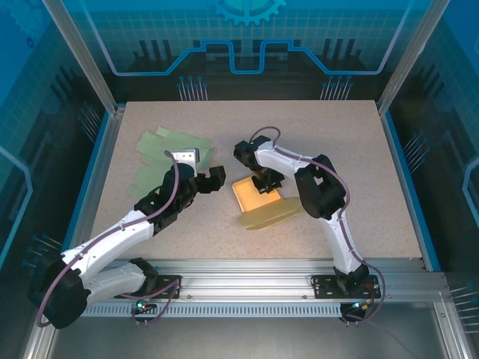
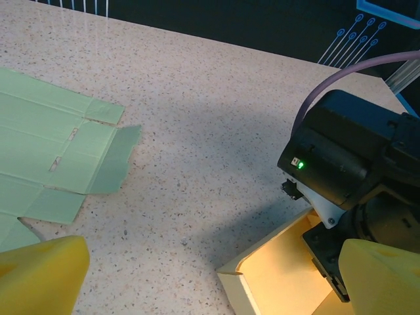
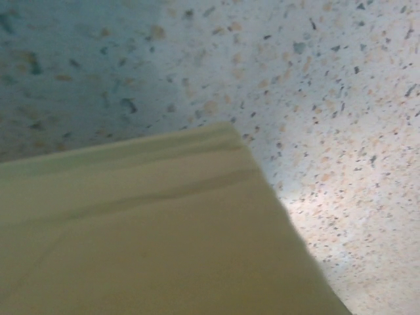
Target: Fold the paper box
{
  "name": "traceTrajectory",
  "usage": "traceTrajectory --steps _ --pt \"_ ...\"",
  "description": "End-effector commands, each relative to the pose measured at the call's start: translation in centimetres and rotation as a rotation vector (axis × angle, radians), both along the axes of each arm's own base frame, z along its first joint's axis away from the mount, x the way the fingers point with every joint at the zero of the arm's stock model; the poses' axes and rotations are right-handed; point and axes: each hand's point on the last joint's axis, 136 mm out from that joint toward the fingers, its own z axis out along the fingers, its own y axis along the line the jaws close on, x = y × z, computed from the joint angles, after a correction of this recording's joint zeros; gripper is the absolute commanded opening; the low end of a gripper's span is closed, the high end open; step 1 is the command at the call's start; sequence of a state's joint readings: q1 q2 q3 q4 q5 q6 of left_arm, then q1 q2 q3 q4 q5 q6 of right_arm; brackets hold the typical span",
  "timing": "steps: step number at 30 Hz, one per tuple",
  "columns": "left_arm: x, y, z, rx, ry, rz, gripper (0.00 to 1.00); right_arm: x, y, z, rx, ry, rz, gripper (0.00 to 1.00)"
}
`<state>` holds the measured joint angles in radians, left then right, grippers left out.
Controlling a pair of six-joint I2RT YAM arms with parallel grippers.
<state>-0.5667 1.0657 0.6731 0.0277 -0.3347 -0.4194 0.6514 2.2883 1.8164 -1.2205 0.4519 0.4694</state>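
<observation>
The yellow paper box (image 1: 254, 196) lies partly folded mid-table, its walls up at the left and back, and a loose flap (image 1: 273, 215) spreads toward the near side. My right gripper (image 1: 266, 182) is shut and reaches down into the box's tray. In the right wrist view the box panel (image 3: 144, 243) sits very close and hides the fingers. My left gripper (image 1: 218, 178) stands open just left of the box, holding nothing. In the left wrist view its yellow fingers (image 2: 39, 275) flank the box's near corner (image 2: 259, 275), with the right arm's black wrist (image 2: 348, 157) over the tray.
Flat green cardboard blanks (image 1: 161, 157) lie at the back left, also seen as green sheets (image 2: 59, 157) in the left wrist view. Speckled tabletop (image 1: 359, 149) stretches to the right and back, bounded by the blue-edged frame.
</observation>
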Motion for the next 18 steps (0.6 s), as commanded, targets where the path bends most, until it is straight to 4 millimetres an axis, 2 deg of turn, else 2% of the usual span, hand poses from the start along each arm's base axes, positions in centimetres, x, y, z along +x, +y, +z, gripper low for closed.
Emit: traceTrajectory --steps 1,6,10,12,16,18 --pt "-0.1 0.5 0.0 0.000 -0.008 0.009 0.99 -0.1 -1.7 -4.0 -0.143 0.025 0.012 0.00" --pt "0.1 0.3 -0.3 0.012 -0.002 0.006 0.99 -0.1 -1.9 -4.8 -0.284 0.036 0.057 0.00" --pt "0.2 0.4 -0.6 0.025 0.010 0.007 0.99 -0.4 -1.0 -5.2 -0.245 0.034 0.061 0.05" --pt "0.1 0.4 -0.7 0.030 0.011 0.007 0.99 -0.3 -0.7 -4.2 -0.199 0.012 0.059 0.12" --pt "0.2 0.6 -0.7 0.047 0.011 0.010 0.99 0.6 0.4 -1.0 -0.115 -0.051 0.085 0.40" --pt "0.2 0.7 -0.8 0.054 0.014 0.012 0.99 1.0 0.9 0.4 -0.081 -0.074 0.100 0.50"
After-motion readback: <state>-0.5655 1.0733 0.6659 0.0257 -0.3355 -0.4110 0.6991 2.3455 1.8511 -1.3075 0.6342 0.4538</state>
